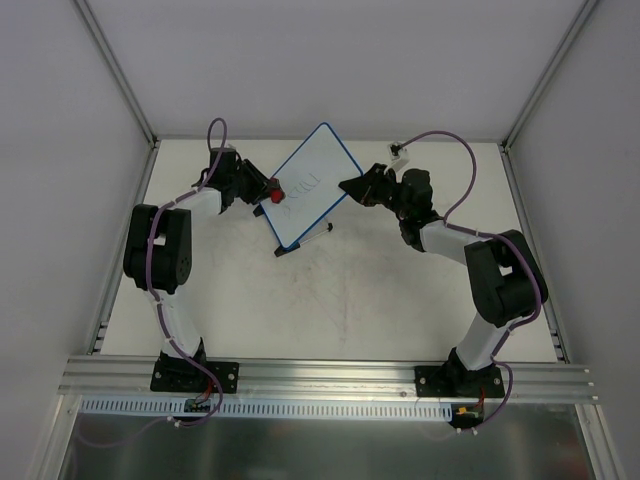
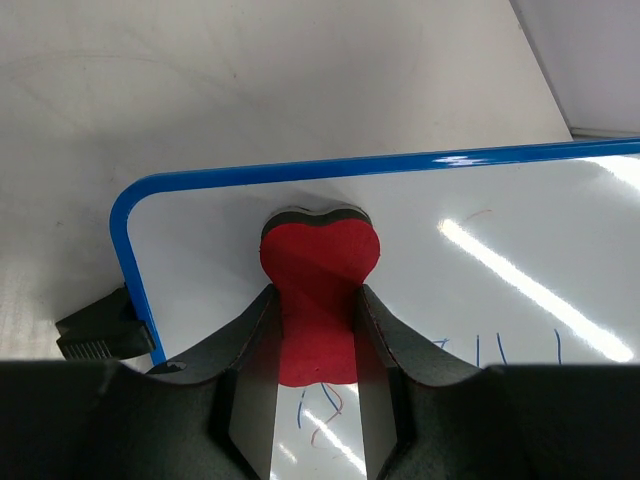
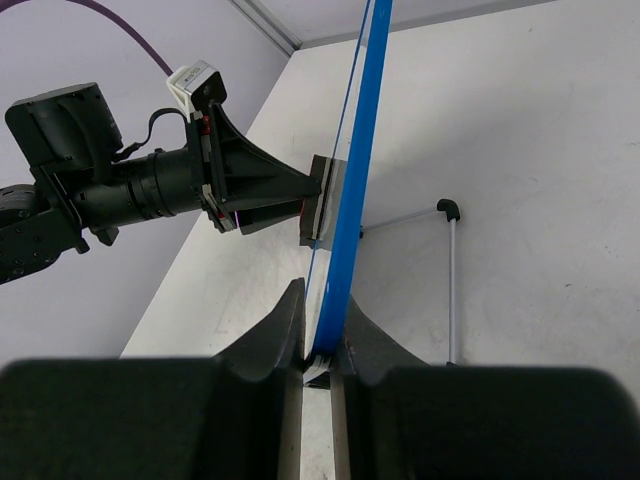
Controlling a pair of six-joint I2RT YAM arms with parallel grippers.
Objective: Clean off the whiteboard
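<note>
Whiteboard (image 1: 310,180), small and rectangular with rounded corners and a thin blue frame, stands tilted on the far middle of the white table (image 1: 400,300), turned diagonally between the two arms; a thin metal wire stand with a black tip (image 3: 452,270) props it from behind, and a small black foot (image 2: 100,335) shows below its rounded corner in the left wrist view.

The left gripper (image 2: 316,300) is clenched on the narrow waist of a small red bone-shaped eraser (image 2: 320,250); the eraser's rounded head, backed by a dark felt layer, lies flat against the white face just inside the blue frame, near the board's corner; from the right wrist view the felt side touches the board squarely.

The right gripper (image 3: 325,320) reaches in from the opposite side and is clamped on the whiteboard's blue edge, one finger on each face of the board; in the top view it meets the board at the side facing the right arm.

Faint blue scribbles (image 2: 495,350) mark the white surface beside and below the eraser; thin reddish strokes (image 2: 330,420) show between the left fingers; bright streaks of reflected light cross the rest of the face.
</note>
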